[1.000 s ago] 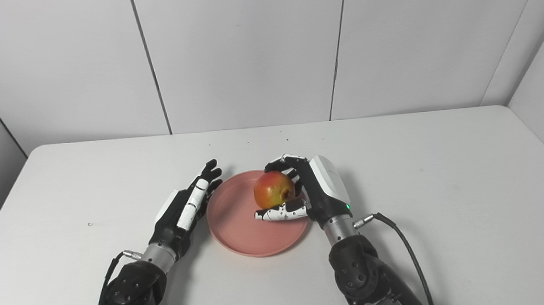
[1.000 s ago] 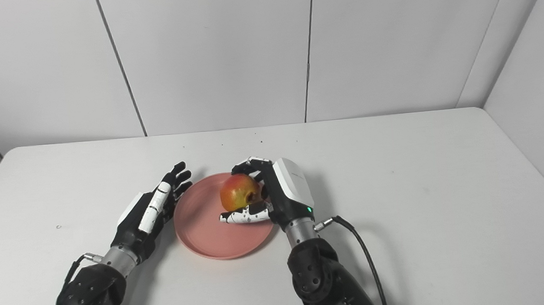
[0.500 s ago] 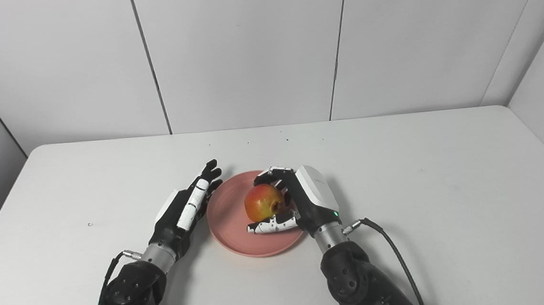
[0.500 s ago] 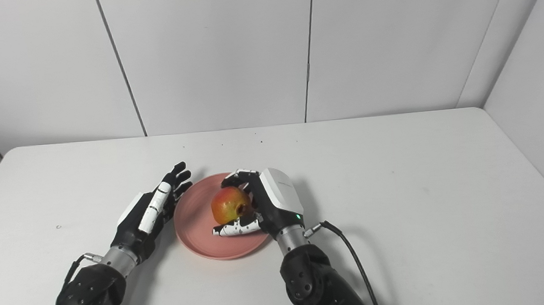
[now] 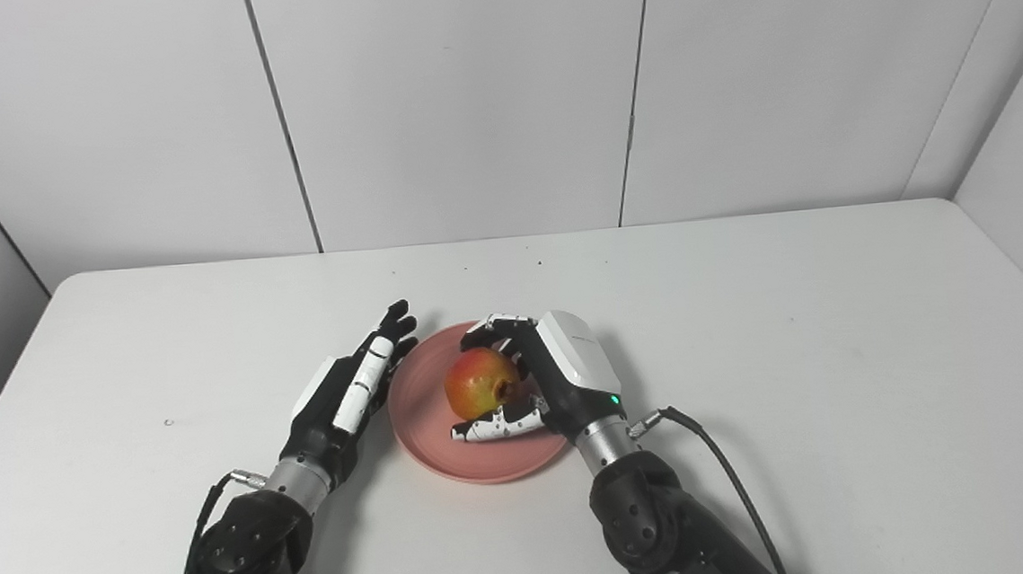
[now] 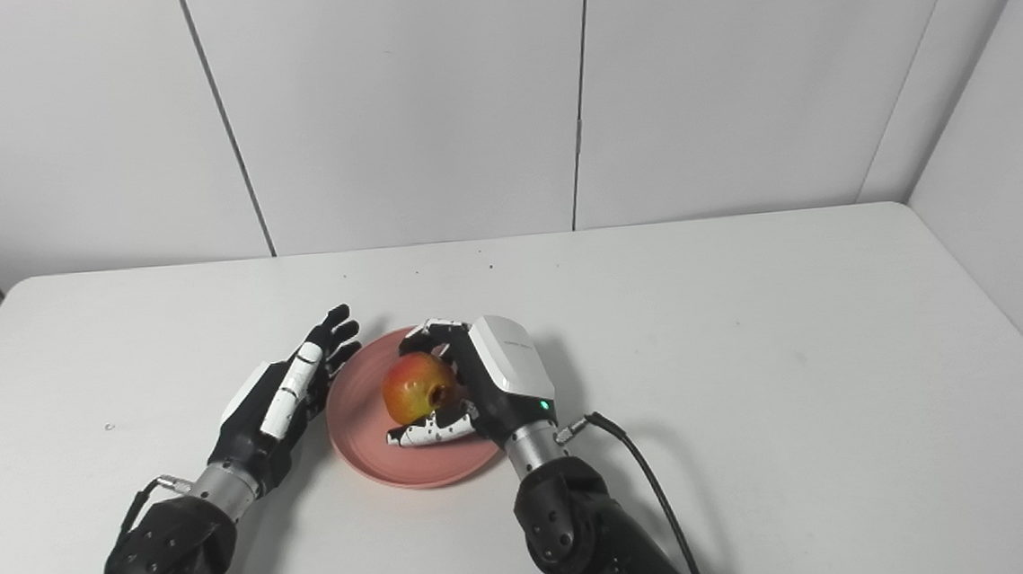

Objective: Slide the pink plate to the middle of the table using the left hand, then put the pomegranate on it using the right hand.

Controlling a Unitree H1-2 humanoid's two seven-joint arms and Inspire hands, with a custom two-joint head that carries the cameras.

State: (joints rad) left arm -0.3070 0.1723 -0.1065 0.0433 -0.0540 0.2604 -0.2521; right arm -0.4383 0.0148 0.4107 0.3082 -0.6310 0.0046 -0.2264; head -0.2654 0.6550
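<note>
right hand (image 5: 563,378) hides pink plate's (image 5: 436,436) right rim.

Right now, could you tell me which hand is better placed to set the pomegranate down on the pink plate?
The right hand: it already grips the pomegranate directly over the pink plate. The left hand lies open beside the plate's left rim, holding nothing.

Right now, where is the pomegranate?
The pomegranate is held in the right hand over the middle of the pink plate, near the table's centre; the left hand lies beside the plate's left rim.
</note>
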